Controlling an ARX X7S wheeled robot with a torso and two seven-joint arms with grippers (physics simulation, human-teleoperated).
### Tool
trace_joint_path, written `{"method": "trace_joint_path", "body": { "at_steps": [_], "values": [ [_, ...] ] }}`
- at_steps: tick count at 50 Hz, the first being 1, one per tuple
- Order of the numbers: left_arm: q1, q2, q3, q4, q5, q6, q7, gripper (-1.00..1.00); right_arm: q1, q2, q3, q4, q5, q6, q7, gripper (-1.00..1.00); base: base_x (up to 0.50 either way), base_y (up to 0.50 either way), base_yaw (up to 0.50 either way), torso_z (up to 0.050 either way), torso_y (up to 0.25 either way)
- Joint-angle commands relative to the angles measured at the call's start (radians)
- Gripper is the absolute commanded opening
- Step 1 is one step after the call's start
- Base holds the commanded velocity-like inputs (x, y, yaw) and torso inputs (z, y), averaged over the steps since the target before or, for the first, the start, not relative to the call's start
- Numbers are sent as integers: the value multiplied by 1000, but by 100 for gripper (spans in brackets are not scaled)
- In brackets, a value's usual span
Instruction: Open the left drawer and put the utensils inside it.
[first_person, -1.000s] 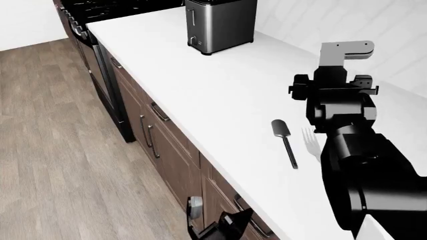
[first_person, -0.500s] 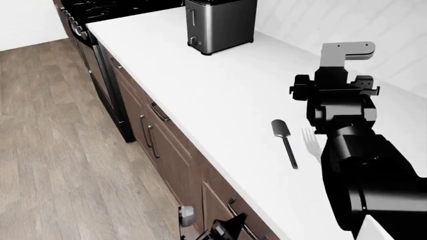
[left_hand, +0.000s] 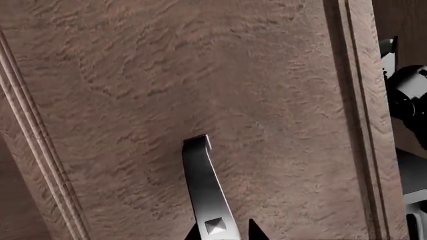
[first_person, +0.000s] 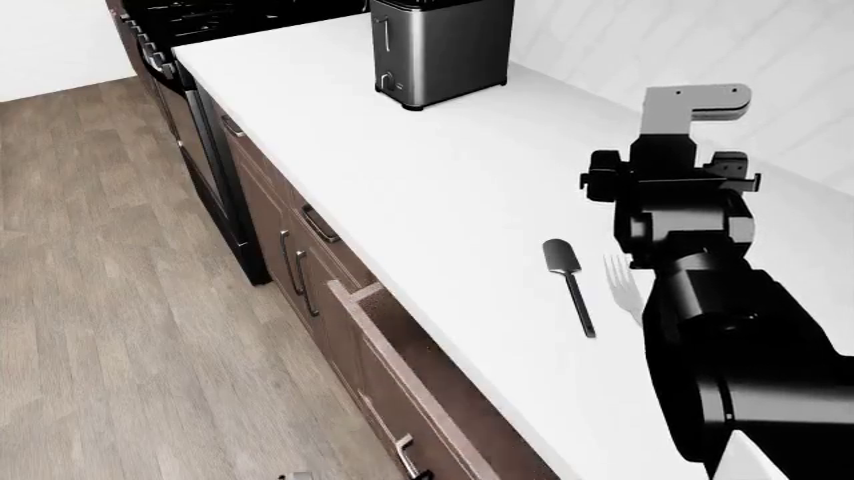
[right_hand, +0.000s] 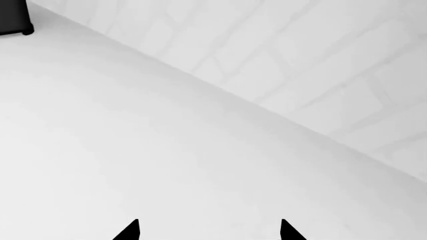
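The left drawer (first_person: 378, 352) stands pulled out from under the white counter, its brown front tilted into the aisle. My left gripper (left_hand: 223, 231) is shut on the drawer's dark bar handle (left_hand: 203, 187), with the wood front filling the left wrist view; it is out of the head view. The black spatula (first_person: 570, 270) and the silver fork (first_person: 622, 282) lie side by side on the counter (first_person: 441, 190), the fork partly behind my right arm. My right gripper (right_hand: 208, 231) is open and empty, hovering over bare counter beyond the utensils.
A steel toaster (first_person: 441, 50) stands at the back of the counter, a dark stove (first_person: 200, 20) beyond it. A narrower drawer front (first_person: 318, 223) and cabinet doors with vertical handles (first_person: 300, 275) sit left of the open drawer. Wood floor (first_person: 120, 300) lies alongside.
The left drawer has slid out from nearly shut to well open. My left gripper, holding its handle, has dropped out of the head view's bottom edge. The right arm has stayed still.
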Motion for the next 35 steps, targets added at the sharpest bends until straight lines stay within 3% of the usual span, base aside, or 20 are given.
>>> {"method": "trace_joint_path", "body": {
  "at_steps": [1,14,35],
  "values": [
    [161,-130,41,74,-52,58,0,-100,6,1,0,-1,2,5,2,100,0,0,0,0,0],
    [279,-144,1,19,-94,88,107,-100,-5,4,-2,-1,1,3,3,100,0,0,0,0,0],
    [377,-183,-71,26,-151,131,170,-100,-12,7,-1,-1,2,2,9,100,0,0,0,0,0]
  ]
}}
